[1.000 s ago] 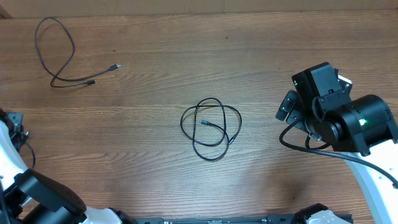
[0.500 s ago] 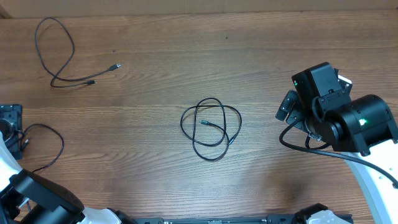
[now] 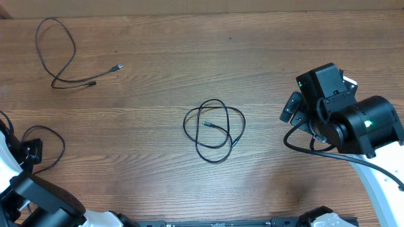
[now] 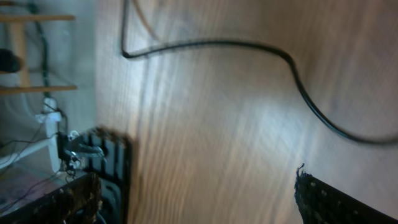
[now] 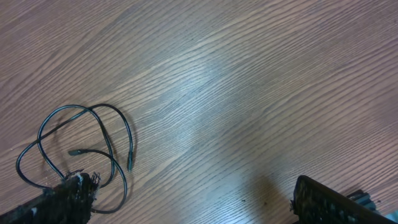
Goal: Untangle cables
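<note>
Three thin black cables lie apart on the wooden table. One long cable (image 3: 58,50) curls at the far left corner. A small coiled cable (image 3: 213,131) sits in the middle, also seen in the right wrist view as loops (image 5: 81,146) beside my right gripper's left finger (image 5: 62,202). A third cable (image 3: 47,145) loops at the left edge, crossing the top of the left wrist view (image 4: 249,45). My left gripper (image 4: 199,205) stands open over bare wood below that cable. My right gripper (image 5: 193,205) is open and holds nothing.
The table's left edge (image 4: 99,93) runs close to my left gripper, with a shelf and wiring beyond it. The right arm's bulky body (image 3: 353,123) sits at the right side, its own thick black cable (image 3: 309,148) trailing under it.
The left gripper has opened and left the third cable lying at the left edge, then drawn back toward the front of the table. The right arm has not moved.
</note>
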Available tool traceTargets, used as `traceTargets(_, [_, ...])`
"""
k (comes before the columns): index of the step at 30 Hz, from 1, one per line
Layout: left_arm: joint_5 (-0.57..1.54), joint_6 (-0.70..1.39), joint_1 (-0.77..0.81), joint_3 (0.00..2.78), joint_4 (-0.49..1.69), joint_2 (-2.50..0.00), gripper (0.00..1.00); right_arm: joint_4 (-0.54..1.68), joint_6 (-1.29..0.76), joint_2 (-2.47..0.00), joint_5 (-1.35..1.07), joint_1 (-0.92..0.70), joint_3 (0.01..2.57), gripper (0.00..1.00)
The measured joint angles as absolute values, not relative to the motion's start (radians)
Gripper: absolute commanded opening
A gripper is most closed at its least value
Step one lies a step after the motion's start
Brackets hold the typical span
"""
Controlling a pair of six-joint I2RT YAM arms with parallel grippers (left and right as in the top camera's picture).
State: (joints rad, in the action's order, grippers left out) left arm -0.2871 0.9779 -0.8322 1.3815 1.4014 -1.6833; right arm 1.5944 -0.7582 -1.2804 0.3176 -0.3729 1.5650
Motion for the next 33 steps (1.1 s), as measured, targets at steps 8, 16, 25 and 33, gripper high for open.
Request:
traceTargets(8, [-0.371,1.383,-0.875,1.203,1.358,-1.683,1.0,1.595,-0.759,-1.28,0.318,-0.373,1.565,1.0])
traceTargets(16, [-0.348,1.568,-0.884,1.171,1.102,-1.683,1.0,1.594,-0.758,-1.28,0.317,-0.373,1.565,1.0])
traceTargets(25, [-0.366,1.541,-0.884,1.163,1.008,-1.683,0.87,1.594,-0.758,-1.28,0.318,-0.373,1.565,1.0])
traceTargets(33, [-0.398,1.573,-0.884,1.026,0.876,-1.682,0.87,1.594,-0.758,-1.28,0.318,-0.373,1.565,1.0])
